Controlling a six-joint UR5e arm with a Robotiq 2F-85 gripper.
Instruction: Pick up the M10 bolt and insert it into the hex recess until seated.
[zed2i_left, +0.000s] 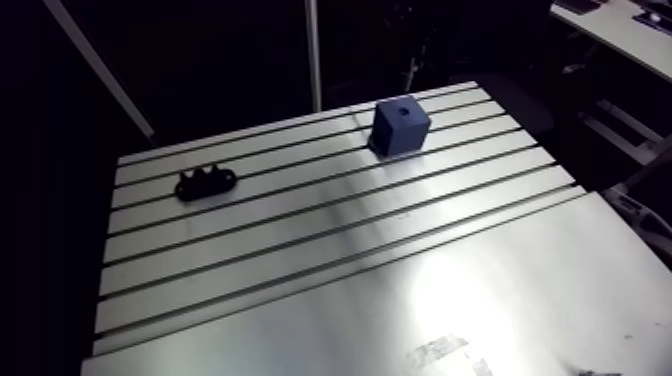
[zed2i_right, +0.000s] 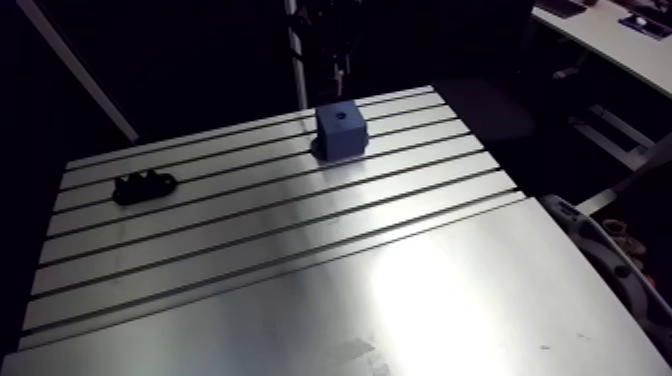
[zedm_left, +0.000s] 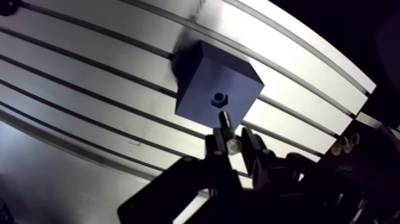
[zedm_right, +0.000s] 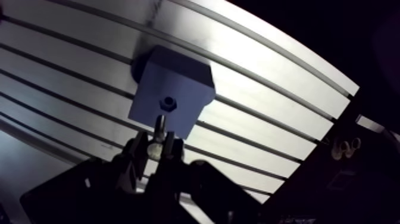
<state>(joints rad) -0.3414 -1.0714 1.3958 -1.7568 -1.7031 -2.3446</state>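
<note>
On the slotted metal table (zed2i_left: 300, 260), near its far edge, sits a blue block (zed2i_left: 400, 125). It looks like a small box, and it lies across two of the long grooves. In the middle of its top face is a dark hex hole (zedm_left: 219, 98). The hole has nothing in it.

In the wrist view, the claw (zedm_left: 233, 140) is right by the block, on the side closest to the camera. Its two fingers (zedm_left: 217, 146) are close together, with only a small gap between them. They squeeze the silver bolt (zedm_left: 224, 121) in that gap. The fat end of the bolt sits between the fingers. The thin end sticks out past the fingertips and points at the hex hole. The tip stops just short of the hole, over the block's top face. I cannot tell if the tip touches the block.

Far off to the left side of the table, well apart from the block, lies a small black part (zed2i_left: 205, 182) with a bumpy top. It rests flat on the table over a groove.
</note>
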